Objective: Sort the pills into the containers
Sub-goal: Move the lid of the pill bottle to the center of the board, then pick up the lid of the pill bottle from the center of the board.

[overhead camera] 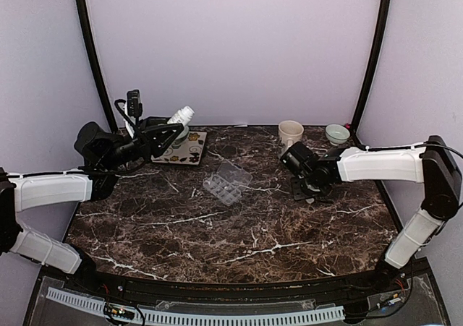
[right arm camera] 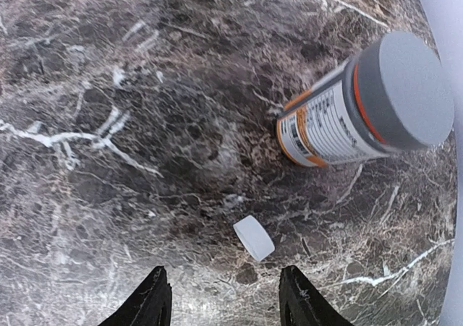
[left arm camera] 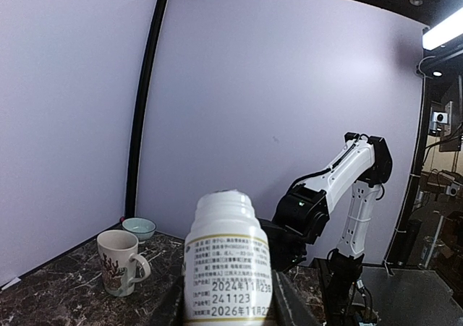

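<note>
Currently we note the pill organizer (overhead camera: 227, 183) lying lid-open at the middle of the surface (overhead camera: 217, 246). Left fingers (overhead camera: 166, 133) clamp a white bottle (overhead camera: 181, 116), raised over the far-left corner. Right fingers (overhead camera: 307, 189) stand apart, empty, above a white cap (right arm camera: 254, 237) near the orange bottle (right arm camera: 347, 113), far-right.

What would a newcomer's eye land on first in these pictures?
The white bottle gripped in the left tool, high at the back left. Then the orange bottle beside a small white disc on the right, with the open right tool over the disc. A clear pill box lies in the middle.
</note>
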Controlling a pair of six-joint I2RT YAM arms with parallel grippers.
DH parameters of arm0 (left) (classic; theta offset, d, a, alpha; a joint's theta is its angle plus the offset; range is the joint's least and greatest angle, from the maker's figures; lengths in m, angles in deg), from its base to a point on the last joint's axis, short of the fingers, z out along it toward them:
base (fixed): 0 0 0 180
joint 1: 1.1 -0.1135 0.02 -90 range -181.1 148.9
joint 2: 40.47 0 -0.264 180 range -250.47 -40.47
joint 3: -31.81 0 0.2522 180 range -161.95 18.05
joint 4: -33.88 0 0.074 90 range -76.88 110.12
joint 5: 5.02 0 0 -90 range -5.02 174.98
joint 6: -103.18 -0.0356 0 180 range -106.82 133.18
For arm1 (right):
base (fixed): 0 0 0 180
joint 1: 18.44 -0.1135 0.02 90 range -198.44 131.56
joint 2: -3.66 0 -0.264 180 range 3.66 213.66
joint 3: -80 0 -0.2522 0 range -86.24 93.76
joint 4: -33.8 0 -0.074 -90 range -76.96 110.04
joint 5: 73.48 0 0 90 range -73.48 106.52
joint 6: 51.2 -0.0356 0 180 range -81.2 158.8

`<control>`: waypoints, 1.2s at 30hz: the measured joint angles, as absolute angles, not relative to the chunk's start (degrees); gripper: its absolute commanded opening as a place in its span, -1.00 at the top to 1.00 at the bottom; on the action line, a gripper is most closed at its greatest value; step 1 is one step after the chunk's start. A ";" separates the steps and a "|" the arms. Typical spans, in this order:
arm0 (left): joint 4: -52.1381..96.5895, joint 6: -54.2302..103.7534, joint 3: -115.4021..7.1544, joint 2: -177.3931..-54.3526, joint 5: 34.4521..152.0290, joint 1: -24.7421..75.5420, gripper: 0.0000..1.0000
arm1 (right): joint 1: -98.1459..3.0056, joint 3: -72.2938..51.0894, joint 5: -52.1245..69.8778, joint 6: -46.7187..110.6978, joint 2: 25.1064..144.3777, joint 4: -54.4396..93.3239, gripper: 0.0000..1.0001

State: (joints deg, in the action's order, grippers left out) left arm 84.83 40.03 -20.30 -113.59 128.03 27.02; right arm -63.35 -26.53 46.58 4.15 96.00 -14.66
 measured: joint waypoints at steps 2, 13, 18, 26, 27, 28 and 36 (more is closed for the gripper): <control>84.83 40.21 -20.30 -113.57 128.03 27.02 1.00 | -63.35 -27.82 46.60 3.63 95.97 -14.44 -0.04; 84.76 40.27 -20.04 -112.78 128.05 27.02 1.00 | -60.59 -36.30 46.58 1.59 92.67 -13.15 -0.04; 84.76 40.27 -20.04 -112.78 128.05 27.02 1.00 | -59.20 -38.64 46.17 1.57 91.27 -11.71 -0.05; 84.74 40.27 -20.04 -112.78 128.05 27.02 1.00 | -57.88 -44.89 44.11 0.46 89.13 -9.87 0.10; 84.74 40.27 -20.04 -112.78 128.05 27.02 1.00 | -57.77 -45.99 43.61 0.08 88.26 -9.72 0.17; 84.76 40.27 -20.04 -112.78 128.05 27.02 1.00 | -57.69 -46.58 43.41 0.08 87.73 -9.74 0.25; 84.76 40.36 -20.00 -112.78 128.03 27.02 1.00 | -57.38 -49.02 41.82 -1.29 86.09 -8.52 0.74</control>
State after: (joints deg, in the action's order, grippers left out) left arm 84.76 40.36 -20.00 -112.78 128.03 27.02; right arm -57.38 -49.02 41.82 -1.29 86.09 -8.52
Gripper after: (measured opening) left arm 0.323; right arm 0.162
